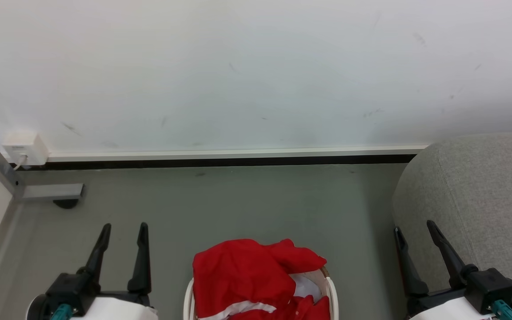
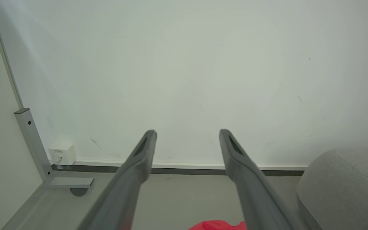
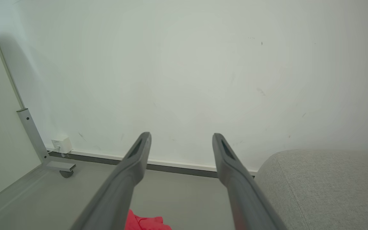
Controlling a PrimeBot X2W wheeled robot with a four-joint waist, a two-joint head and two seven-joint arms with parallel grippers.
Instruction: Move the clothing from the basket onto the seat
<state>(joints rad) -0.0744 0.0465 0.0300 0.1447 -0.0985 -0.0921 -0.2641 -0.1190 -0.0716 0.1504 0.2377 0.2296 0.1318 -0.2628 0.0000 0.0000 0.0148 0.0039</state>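
Red clothing (image 1: 249, 275) with a white stripe is heaped in the cream-white basket (image 1: 332, 293) at the bottom centre of the head view. A red tip of the clothing (image 2: 219, 225) also shows low in the left wrist view, and the clothing (image 3: 144, 222) shows low in the right wrist view. The light-grey seat (image 1: 482, 200) stands at the right. My left gripper (image 1: 123, 226) is open left of the basket, with nothing between its fingers. To the basket's right, beside the seat, my right gripper (image 1: 415, 226) is open and holds nothing.
A white wall with a pale baseboard (image 1: 238, 153) runs across the back. A small white box with a cable (image 1: 25, 149) sits at the wall's foot on the left, by a grey metal frame foot (image 1: 51, 192). Grey floor lies between the basket and the wall.
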